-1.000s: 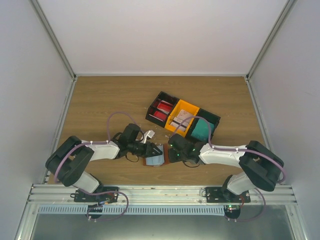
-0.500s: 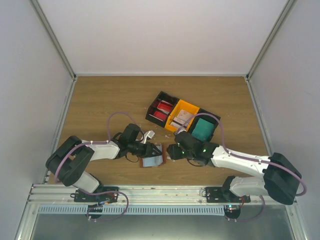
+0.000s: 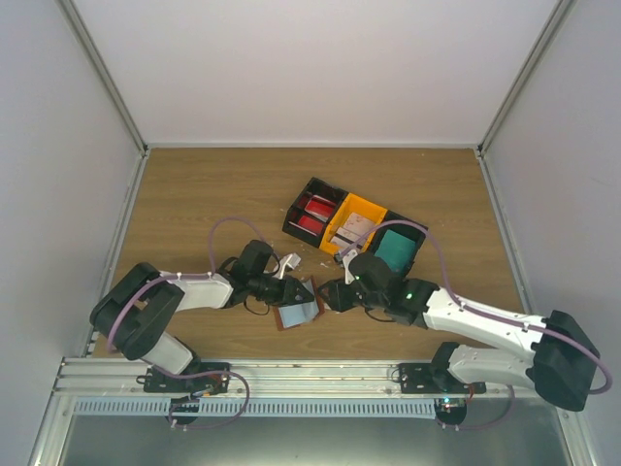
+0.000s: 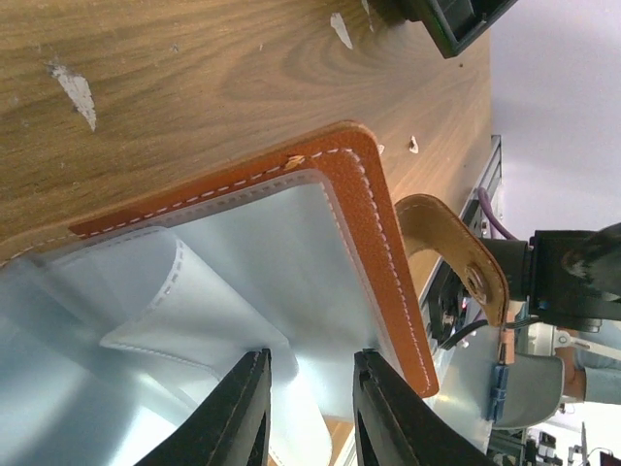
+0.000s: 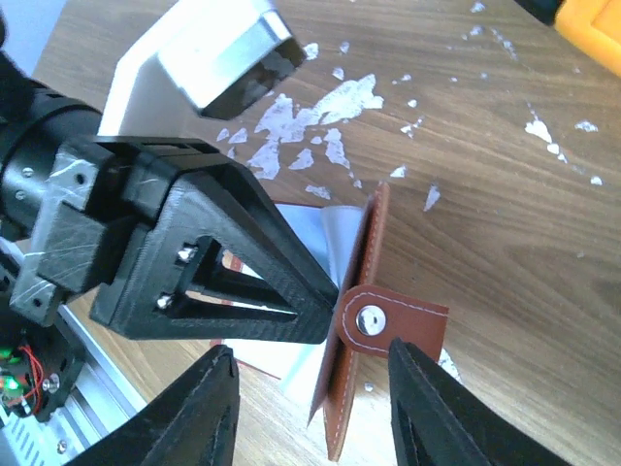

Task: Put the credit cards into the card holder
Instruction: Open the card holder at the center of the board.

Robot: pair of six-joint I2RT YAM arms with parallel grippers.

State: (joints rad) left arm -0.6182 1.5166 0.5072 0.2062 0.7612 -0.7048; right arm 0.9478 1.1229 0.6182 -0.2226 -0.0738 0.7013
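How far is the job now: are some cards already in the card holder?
Done: none visibly inserted. Red cards and a teal card lie in the tray. In hand: the left gripper stands part open at the card holder by its pale pockets; the right gripper stands open at its snap tab. Left: loading the cards.

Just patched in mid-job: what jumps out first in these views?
The open brown leather card holder lies near the table's front edge, between the two arms. The left pincer stands part open at its pale inner pocket, while the right pincer stands open around the snap tab. Behind them sits a black-and-orange tray holding red and teal cards.
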